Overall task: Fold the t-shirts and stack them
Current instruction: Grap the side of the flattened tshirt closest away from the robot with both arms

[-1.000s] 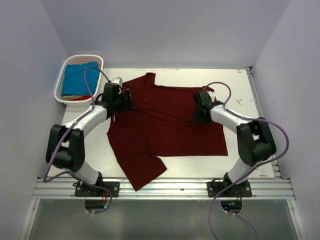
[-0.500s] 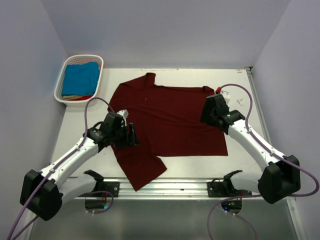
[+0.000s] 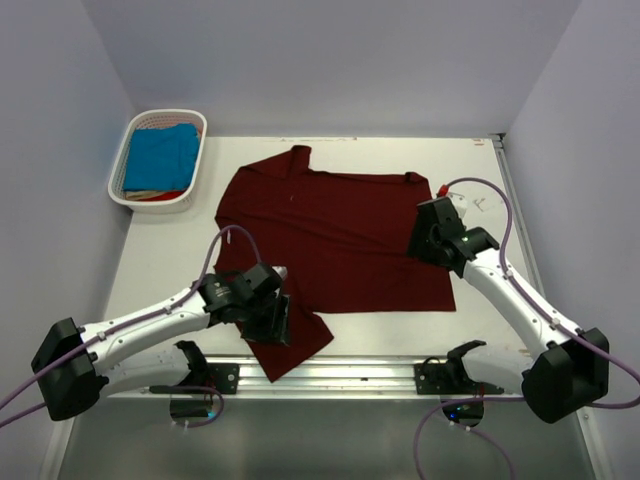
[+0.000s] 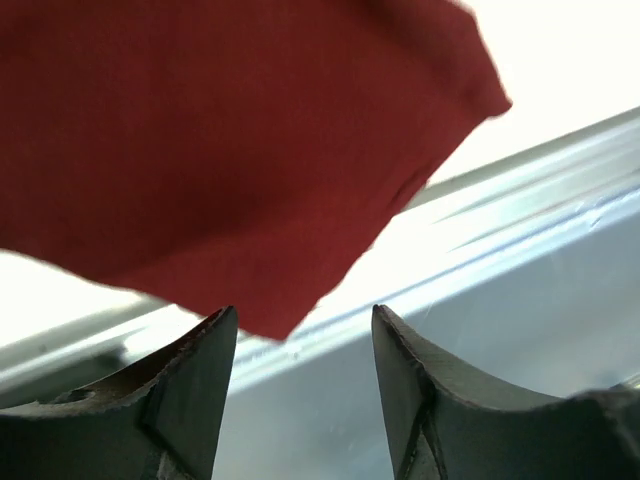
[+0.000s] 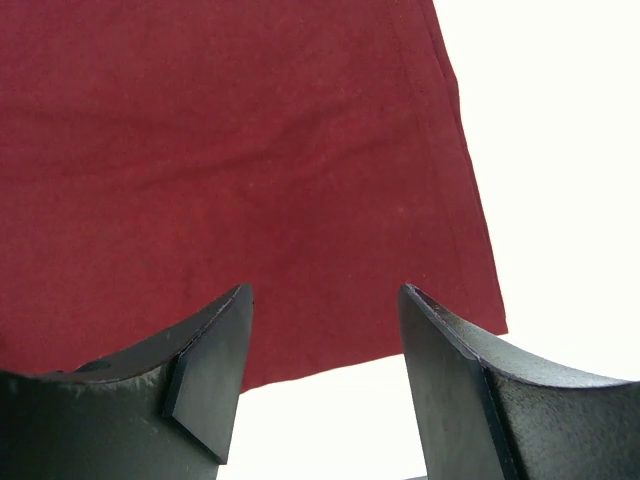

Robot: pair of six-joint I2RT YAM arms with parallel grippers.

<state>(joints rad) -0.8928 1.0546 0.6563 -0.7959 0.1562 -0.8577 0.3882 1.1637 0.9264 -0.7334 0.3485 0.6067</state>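
Observation:
A dark maroon t-shirt (image 3: 340,240) lies spread flat across the middle of the table, one sleeve reaching the near edge. My left gripper (image 3: 278,325) hovers over that near sleeve, open, with nothing between its fingers. In the left wrist view the sleeve's corner (image 4: 230,150) lies just ahead of the left gripper (image 4: 305,315). My right gripper (image 3: 420,240) is open above the shirt's right side. In the right wrist view the right gripper (image 5: 325,292) frames the cloth's edge (image 5: 250,150), holding nothing. A turquoise t-shirt (image 3: 160,155) lies in the basket.
The white slatted basket (image 3: 118,172) stands at the far left corner of the table (image 3: 160,250). An aluminium rail (image 3: 350,375) runs along the near edge, close under the left gripper, and shows as the rail (image 4: 520,220) in the left wrist view. Walls close in on both sides.
My left arm has swung from the shirt's far left shoulder down to the near sleeve. The right arm has drawn outward to the shirt's right side, and its jaws have opened wider.

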